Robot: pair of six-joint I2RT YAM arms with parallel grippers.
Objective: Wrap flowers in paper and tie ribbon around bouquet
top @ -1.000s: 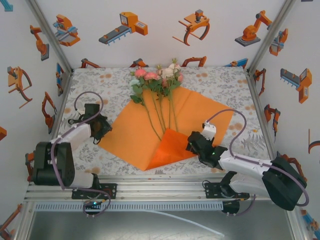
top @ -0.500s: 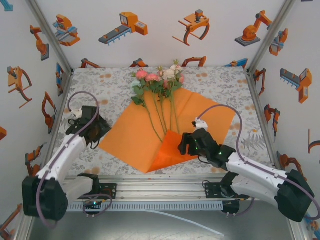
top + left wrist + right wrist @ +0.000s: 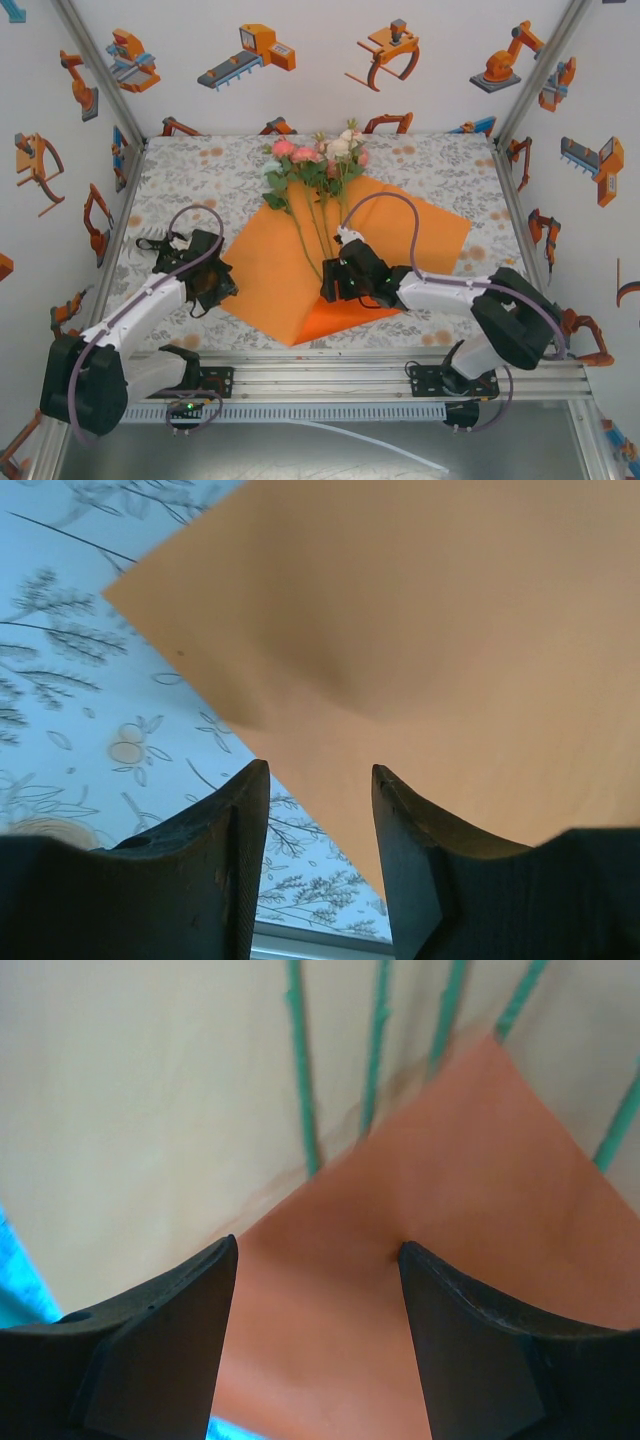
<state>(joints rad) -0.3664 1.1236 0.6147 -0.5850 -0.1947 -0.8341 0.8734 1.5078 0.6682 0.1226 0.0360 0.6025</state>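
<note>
The orange paper [image 3: 265, 270] lies flat as a diamond on the table. The flowers [image 3: 315, 155] rest on it, blooms at the far corner, thin green stems [image 3: 303, 1090] running toward me. The sheet's near corner is folded up into a flap [image 3: 330, 1340] over the stem ends. My right gripper [image 3: 331, 283] [image 3: 318, 1260] stands open low over that flap, one fingertip [image 3: 415, 1265] denting it. My left gripper [image 3: 222, 290] [image 3: 318, 790] is open at the left corner of the paper [image 3: 450, 630], whose edge runs between the jaws. The ribbon is out of view.
A floral tablecloth [image 3: 180, 170] covers the table, with bare cloth left and right of the sheet. Sticker-covered white walls [image 3: 60, 120] close in three sides. A metal rail [image 3: 320, 375] runs along the near edge by the arm bases.
My right gripper has swung left and forward onto the folded flap by the stems. My left gripper has moved right and nearer, up to the sheet's left corner.
</note>
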